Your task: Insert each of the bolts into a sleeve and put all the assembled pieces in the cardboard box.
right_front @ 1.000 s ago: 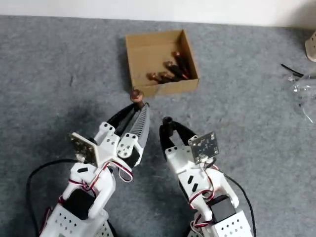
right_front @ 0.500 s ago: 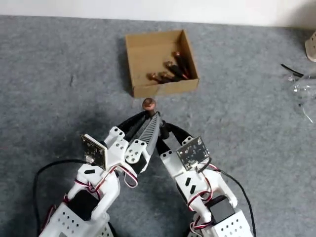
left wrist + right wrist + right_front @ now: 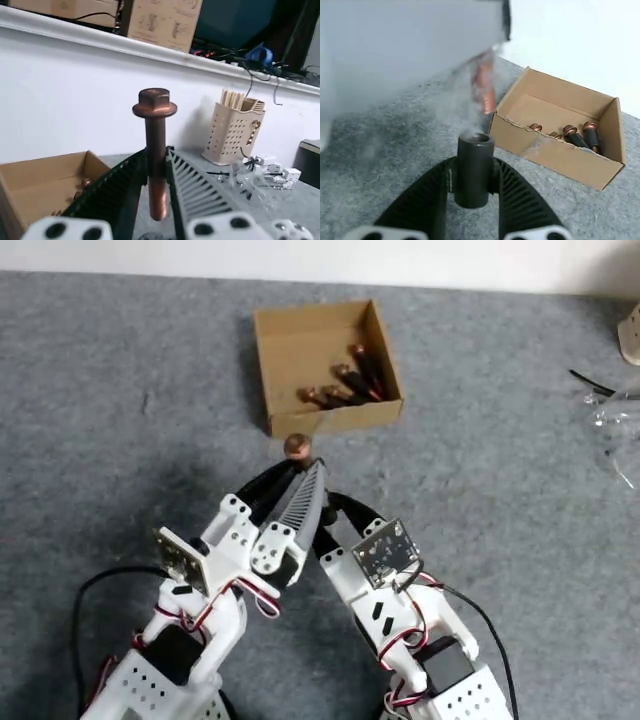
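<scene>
High view: cardboard box (image 3: pixel 335 418) on grey carpet (image 3: pixel 120 440), assembled pieces (image 3: pixel 345 383) inside. Left gripper (image 3: pixel 300 470) sits just short of the box's near wall, with the bolt (image 3: pixel 298 447) head above its tips.
Left wrist view: bolt upright, clamped between the left jaws.
Right wrist view: right gripper (image 3: pixel 472 172) clenched on an upright sleeve (image 3: pixel 474 162). The bolt tip hangs just above the sleeve's mouth, apart.

No legible txt or nos. anywhere; print on bkgd cartons (image 3: pixel 165 22) too small to read.
</scene>
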Controlling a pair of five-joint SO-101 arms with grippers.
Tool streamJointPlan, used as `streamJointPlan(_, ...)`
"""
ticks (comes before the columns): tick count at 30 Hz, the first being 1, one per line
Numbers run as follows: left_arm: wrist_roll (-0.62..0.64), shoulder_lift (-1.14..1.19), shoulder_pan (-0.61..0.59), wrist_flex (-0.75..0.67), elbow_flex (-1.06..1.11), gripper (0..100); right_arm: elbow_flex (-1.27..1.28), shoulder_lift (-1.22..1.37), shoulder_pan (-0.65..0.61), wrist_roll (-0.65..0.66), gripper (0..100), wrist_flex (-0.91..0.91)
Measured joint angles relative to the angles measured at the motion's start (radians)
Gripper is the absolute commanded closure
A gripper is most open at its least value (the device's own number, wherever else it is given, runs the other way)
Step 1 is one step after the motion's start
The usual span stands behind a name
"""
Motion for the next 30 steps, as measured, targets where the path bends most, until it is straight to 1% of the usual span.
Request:
streamJointPlan(5, 0.0, 0.0, -0.002, 0.06, 0.0, 99, 0.0, 0.0, 0.0, 0.0, 99.5, 0.0)
streamJointPlan(12, 0.0, 0.0, -0.002, 0.071, 0.0, 99, 0.0, 0.0, 0.014, 0.0, 99.5, 0.0)
streamJointPlan(17, -0.002, -0.002, -0.008, 0.124, 0.0, 99, 0.0, 0.0, 0.015, 0.002, 99.5, 0.002)
streamJointPlan(21, -0.002, -0.002, 0.015, 0.126, 0.0, 99, 0.0, 0.002, 0.015, 0.002, 99.5, 0.002)
streamJointPlan(30, 0.008, -0.002, 0.018, 0.126, 0.0, 99, 0.0, 0.002, 0.006, 0.002, 99.5, 0.002)
